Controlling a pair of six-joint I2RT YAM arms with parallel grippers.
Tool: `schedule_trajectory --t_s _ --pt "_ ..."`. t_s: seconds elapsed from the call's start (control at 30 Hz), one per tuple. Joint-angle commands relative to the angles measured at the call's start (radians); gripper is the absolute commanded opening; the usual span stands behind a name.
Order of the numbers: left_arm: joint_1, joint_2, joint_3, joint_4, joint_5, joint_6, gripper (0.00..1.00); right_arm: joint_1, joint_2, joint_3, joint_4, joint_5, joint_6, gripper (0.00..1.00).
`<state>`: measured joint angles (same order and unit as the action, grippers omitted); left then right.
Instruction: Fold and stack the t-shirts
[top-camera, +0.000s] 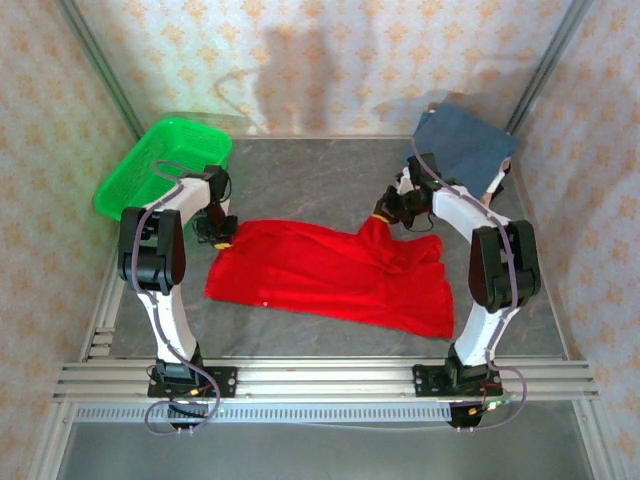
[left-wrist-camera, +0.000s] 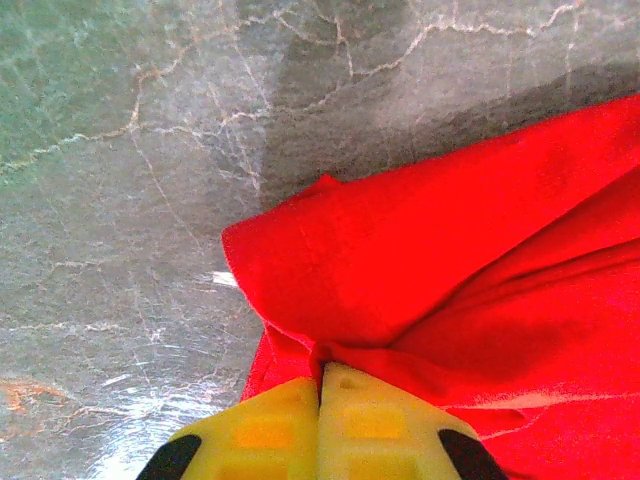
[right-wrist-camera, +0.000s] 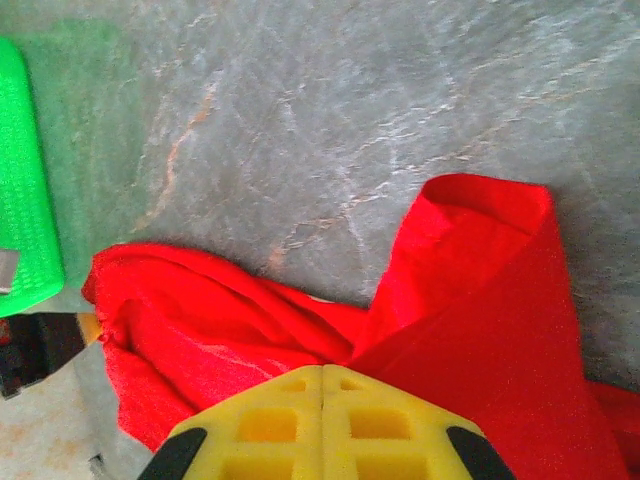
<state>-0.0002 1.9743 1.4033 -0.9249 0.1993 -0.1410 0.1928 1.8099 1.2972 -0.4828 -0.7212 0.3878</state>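
Observation:
A bright red t-shirt (top-camera: 330, 275) lies spread across the middle of the grey table, print not visible. My left gripper (top-camera: 222, 240) is shut on the shirt's upper left corner; in the left wrist view the yellow fingertips (left-wrist-camera: 322, 375) pinch a fold of the red t-shirt (left-wrist-camera: 430, 260). My right gripper (top-camera: 383, 214) is shut on the shirt's upper edge, which rises in a peak; the right wrist view has the red t-shirt (right-wrist-camera: 480, 300) gathered at the closed fingertips (right-wrist-camera: 322, 372). A slate-blue t-shirt (top-camera: 462, 143) lies folded at the back right corner.
A green mesh basket (top-camera: 160, 165) stands at the back left, beside the left arm, and its edge (right-wrist-camera: 25, 190) appears in the right wrist view. Patterned walls enclose the table on three sides. Bare grey tabletop (top-camera: 310, 175) runs between basket and blue shirt.

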Motion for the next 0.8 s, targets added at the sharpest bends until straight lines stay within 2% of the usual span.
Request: schedule_trajectory --t_s 0.0,0.17,0.23,0.33,0.47,0.53,0.63,0.77 --pt "-0.006 0.003 -0.009 0.005 -0.009 0.002 0.0 -0.004 -0.055 0.054 -0.134 0.128 -0.063 0.0" --pt "-0.007 -0.005 -0.013 0.005 -0.012 0.003 0.0 -0.023 -0.085 0.135 -0.367 0.329 -0.128 0.0" --pt "-0.006 -0.005 -0.016 0.005 -0.01 0.003 0.0 -0.027 -0.102 0.153 -0.416 0.374 -0.138 0.0" --pt "-0.005 -0.003 -0.019 0.007 -0.009 0.004 0.0 -0.026 -0.134 0.146 -0.419 0.336 -0.14 0.0" --pt "-0.006 0.0 -0.02 0.01 -0.007 0.002 0.0 0.0 -0.164 0.094 -0.351 0.185 -0.132 0.0" --pt "-0.007 0.0 -0.02 0.01 -0.008 0.002 0.0 0.028 -0.16 0.086 -0.352 0.148 -0.138 0.0" --pt "-0.006 -0.005 -0.024 0.011 -0.008 -0.002 0.0 0.053 -0.172 0.066 -0.369 0.191 -0.133 0.0" --pt "-0.006 -0.009 -0.03 0.014 -0.005 -0.006 0.0 0.037 -0.204 0.036 -0.385 0.302 -0.128 0.0"
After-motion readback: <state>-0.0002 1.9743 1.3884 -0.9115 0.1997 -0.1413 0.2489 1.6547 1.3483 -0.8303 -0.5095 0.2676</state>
